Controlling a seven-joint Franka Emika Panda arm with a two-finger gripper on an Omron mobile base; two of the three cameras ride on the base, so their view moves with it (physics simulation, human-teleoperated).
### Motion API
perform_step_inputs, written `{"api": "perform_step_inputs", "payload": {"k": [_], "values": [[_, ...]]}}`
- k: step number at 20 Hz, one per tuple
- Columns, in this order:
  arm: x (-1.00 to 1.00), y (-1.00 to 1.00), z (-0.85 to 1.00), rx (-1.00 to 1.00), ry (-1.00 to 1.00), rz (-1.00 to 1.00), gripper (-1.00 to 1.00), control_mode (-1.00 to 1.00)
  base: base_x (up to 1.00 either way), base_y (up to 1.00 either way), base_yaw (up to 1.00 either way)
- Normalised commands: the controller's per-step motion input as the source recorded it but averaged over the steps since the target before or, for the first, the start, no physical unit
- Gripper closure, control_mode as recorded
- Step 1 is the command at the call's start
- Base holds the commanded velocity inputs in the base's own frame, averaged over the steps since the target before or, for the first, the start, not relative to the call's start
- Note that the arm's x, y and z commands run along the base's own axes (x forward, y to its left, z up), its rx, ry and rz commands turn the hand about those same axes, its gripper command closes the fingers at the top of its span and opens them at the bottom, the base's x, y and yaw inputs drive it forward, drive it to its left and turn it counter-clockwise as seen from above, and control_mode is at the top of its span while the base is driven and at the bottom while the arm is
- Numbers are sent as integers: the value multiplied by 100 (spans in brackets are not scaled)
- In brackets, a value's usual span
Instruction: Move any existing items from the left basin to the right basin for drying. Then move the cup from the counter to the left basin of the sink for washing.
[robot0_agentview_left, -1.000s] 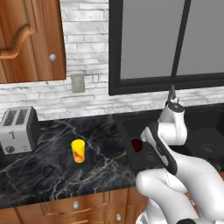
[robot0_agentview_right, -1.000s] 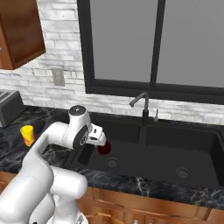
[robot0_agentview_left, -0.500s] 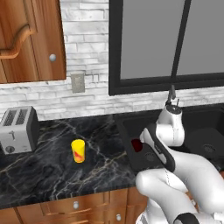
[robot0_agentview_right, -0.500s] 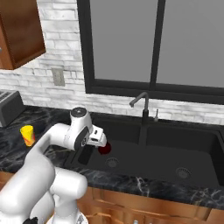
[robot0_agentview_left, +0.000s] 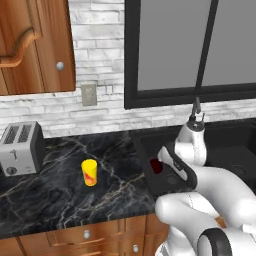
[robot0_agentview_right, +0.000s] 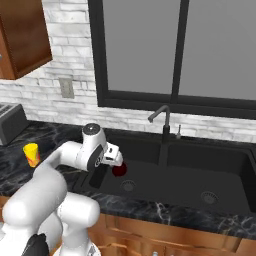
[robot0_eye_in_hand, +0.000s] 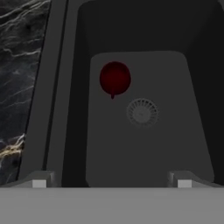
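One dark red object (robot0_eye_in_hand: 115, 78) lies on the floor of the left basin (robot0_eye_in_hand: 175, 144), beside the round drain (robot0_eye_in_hand: 141, 112). Gripper (robot0_eye_in_hand: 111, 180) spread wide and empty above the basin; object well ahead of the fingertips (robot0_eye_in_hand: 39, 180), untouched.

Arm edges further over the sink

Between the earlier pictures and now, the white arm (robot0_agentview_left: 192, 150) has crept slightly to the right and forward over the left basin (robot0_eye_in_hand: 140, 144). In the right base view its hand sits closer to the dark red object (robot0_agentview_right: 119, 170), partly overlapping it.
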Motion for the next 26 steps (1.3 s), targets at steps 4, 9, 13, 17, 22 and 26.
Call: {"api": "perform_step_inputs", "payload": {"k": [4,9,13,17,22,26], "values": [[27,0,-9,0,1,0,-100,-100,0,0,0],[21,-2,-12,1,0,0,-100,-100,0,0,0],[21,-21,-12,3,0,1,-100,-100,0,0,0],[23,-32,-15,4,0,4,-100,-100,0,0,0],[29,-12,-20,1,0,1,-100,-100,0,0,0],[32,-2,-26,0,1,0,-100,-100,0,0,0]]}}
